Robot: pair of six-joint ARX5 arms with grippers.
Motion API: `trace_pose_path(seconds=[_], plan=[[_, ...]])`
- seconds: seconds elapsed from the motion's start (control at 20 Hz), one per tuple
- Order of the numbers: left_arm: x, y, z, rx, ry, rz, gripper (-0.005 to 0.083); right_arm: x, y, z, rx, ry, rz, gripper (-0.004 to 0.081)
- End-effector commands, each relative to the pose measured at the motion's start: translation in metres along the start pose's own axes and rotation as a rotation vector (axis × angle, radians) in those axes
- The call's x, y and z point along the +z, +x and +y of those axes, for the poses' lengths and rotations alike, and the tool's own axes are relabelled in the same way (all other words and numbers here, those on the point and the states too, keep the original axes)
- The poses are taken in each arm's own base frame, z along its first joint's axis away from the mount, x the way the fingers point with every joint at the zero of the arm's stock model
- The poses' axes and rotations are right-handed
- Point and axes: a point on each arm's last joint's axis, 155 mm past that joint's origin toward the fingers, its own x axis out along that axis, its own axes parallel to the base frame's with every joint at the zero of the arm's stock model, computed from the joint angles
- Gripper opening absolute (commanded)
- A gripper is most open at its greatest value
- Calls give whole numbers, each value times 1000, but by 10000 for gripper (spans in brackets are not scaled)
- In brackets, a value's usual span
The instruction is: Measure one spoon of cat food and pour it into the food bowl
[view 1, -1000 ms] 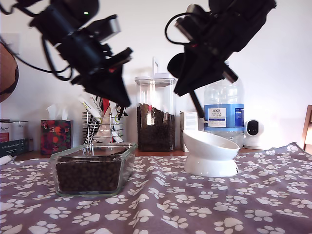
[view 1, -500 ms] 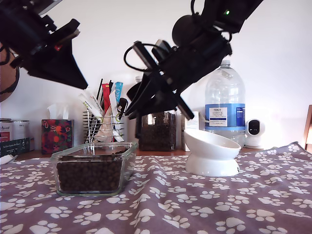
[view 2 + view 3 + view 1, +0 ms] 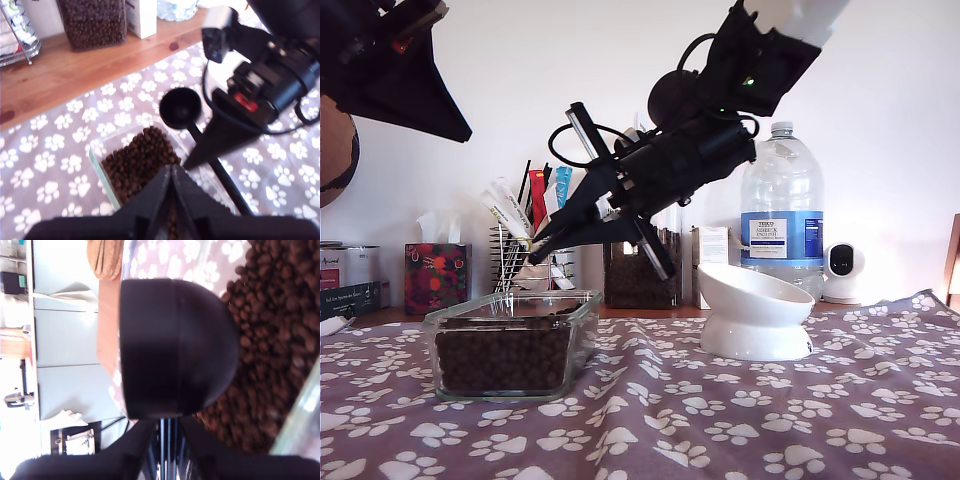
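Hanging over the glass dish [image 3: 510,345] of cat food [image 3: 500,360] in the exterior view, my second gripper [image 3: 555,235] angles down from that view's right; the food bowl [image 3: 752,312] stands apart, toward that side. First wrist view: my first gripper [image 3: 171,172] has its fingers together, nothing between; here the spoon [image 3: 180,108] shows its empty cup beside the dish. Second wrist view: jaws clamped on the spoon's handle, cup close over kibble.
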Motion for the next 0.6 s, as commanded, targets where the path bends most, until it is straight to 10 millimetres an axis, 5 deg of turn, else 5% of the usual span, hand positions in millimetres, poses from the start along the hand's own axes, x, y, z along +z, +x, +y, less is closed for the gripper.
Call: trace_pose_path(seconds=[0.0, 0.25, 0.55], plan=[[-7, 3, 1, 2, -7, 20, -20, 9, 13, 10, 22, -16, 6, -11], [-10, 2, 1, 2, -10, 30, -20, 21, 24, 12, -16, -14, -9, -11], [-12, 2, 1, 1, -16, 37, -20, 28, 22, -25, -210, -49, -70, -11]])
